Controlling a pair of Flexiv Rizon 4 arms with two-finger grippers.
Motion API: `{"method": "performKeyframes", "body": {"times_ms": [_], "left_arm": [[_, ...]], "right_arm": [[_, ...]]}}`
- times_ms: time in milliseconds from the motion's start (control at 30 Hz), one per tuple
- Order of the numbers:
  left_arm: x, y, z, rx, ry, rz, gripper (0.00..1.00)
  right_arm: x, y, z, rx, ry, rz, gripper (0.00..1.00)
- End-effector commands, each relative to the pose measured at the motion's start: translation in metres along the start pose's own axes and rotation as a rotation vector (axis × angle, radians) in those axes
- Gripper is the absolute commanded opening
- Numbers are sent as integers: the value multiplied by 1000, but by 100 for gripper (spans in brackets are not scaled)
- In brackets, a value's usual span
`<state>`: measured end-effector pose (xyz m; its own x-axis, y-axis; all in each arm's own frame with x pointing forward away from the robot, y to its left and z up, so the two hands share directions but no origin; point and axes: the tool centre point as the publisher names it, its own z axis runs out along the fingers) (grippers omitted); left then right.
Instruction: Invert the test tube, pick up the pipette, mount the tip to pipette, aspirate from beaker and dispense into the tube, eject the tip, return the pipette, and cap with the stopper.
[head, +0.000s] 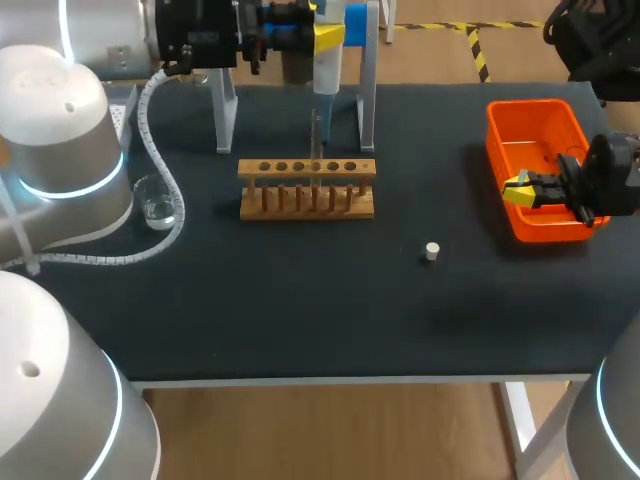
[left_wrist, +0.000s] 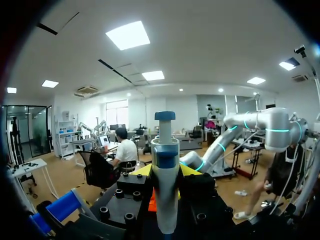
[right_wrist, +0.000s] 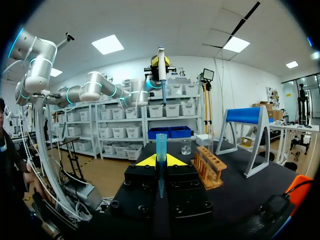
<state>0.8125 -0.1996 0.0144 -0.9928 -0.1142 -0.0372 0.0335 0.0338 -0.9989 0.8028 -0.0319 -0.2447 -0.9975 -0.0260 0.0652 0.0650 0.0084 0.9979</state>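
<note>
My left gripper is at the table's far edge, shut on a white and blue pipette that hangs upright above the wooden rack. In the left wrist view the pipette stands between the yellow tips of the left gripper. A thin clear test tube rises from the rack just under the pipette. My right gripper hovers over the orange bin, shut on a blue pipette tip. The beaker stands at the left, and the white stopper lies right of centre.
The pipette stand, a metal frame with a blue top bar, straddles the far edge behind the rack. A white cable hose from my left arm curls past the beaker. In the right wrist view the rack and beaker lie ahead.
</note>
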Motion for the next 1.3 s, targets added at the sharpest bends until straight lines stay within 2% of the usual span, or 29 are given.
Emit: {"method": "performKeyframes", "body": {"times_ms": [33,1033,1300], "left_arm": [[0,-1,-1,0,4,3,0],[-1,-1,3,0,7,7,0],[-1,-1,3,0,7,7,0]], "right_arm": [[0,0,0,1,0,0,0],[0,0,0,1,0,0,0],[-5,0,21,33,-25,10,0]]}}
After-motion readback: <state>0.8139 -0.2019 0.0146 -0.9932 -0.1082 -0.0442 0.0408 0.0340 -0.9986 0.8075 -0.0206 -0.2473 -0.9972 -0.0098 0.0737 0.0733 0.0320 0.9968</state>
